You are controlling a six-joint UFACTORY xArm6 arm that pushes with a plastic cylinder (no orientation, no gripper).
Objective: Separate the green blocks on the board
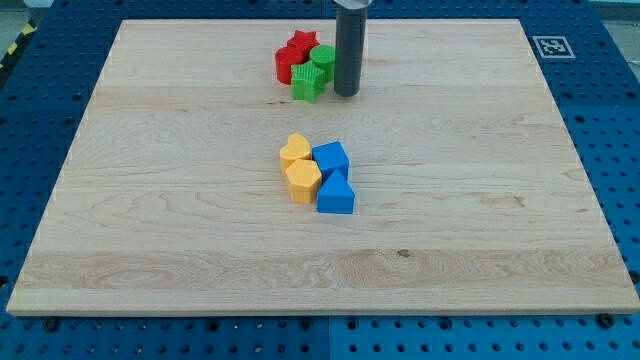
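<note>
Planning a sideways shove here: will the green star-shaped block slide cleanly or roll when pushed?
The green star block sits flat, so it probably slides rather than rolls. Its points may make it spin. It touches the green round block and a red block, so they likely drag along. My tip is just right.

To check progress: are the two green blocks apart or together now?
Together. The green blocks touch each other in the cluster with the red blocks; my tip stands at their right side.
</note>
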